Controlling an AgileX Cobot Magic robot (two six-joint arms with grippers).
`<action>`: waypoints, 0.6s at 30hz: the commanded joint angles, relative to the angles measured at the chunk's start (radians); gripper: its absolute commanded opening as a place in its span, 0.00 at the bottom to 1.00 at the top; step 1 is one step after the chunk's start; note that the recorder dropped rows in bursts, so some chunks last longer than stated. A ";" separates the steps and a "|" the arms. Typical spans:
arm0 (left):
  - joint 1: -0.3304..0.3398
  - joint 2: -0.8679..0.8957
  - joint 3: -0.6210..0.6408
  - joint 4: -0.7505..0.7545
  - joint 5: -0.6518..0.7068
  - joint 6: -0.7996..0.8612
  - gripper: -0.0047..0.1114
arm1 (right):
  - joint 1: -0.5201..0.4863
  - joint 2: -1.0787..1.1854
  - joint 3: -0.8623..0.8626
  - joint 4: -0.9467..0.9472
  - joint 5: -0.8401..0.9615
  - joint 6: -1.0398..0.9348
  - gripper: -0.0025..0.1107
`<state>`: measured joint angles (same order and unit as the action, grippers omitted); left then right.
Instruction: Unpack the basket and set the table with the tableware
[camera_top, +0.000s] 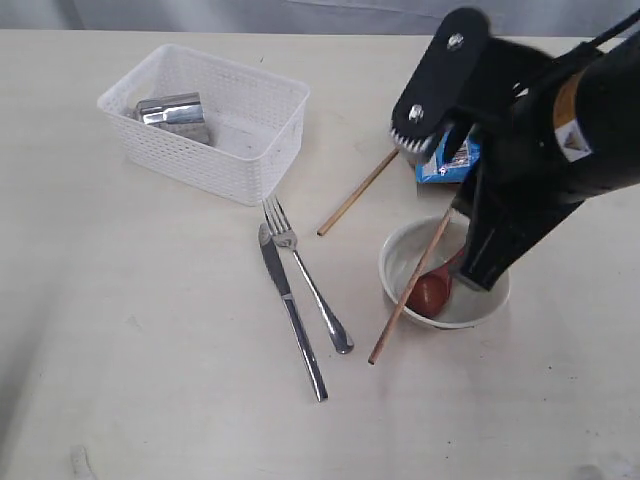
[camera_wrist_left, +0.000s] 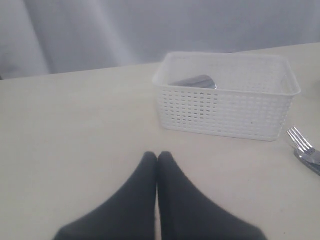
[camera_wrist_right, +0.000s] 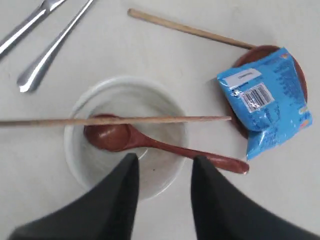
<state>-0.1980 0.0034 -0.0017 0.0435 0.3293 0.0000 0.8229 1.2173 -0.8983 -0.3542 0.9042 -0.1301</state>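
One chopstick (camera_top: 404, 300) spans the bowl (camera_top: 400, 250) rim, overhanging both sides.

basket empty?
No, a steel cup lies inside the basket in the exterior view.

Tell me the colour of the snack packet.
Snack packet: bright blue, white barcode panel; clearest in the right wrist view.
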 joint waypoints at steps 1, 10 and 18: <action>0.002 -0.003 0.002 0.005 -0.003 0.000 0.04 | -0.005 -0.124 0.005 -0.084 -0.007 0.433 0.02; 0.002 -0.003 0.002 0.012 -0.018 0.000 0.04 | -0.018 -0.389 0.017 -0.147 -0.221 0.771 0.02; 0.002 -0.003 0.002 0.024 -0.030 0.000 0.04 | -0.018 -0.588 0.021 -0.145 -0.273 0.771 0.02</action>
<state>-0.1980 0.0034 -0.0017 0.0619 0.3115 0.0000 0.8103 0.6889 -0.8826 -0.4900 0.6288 0.6341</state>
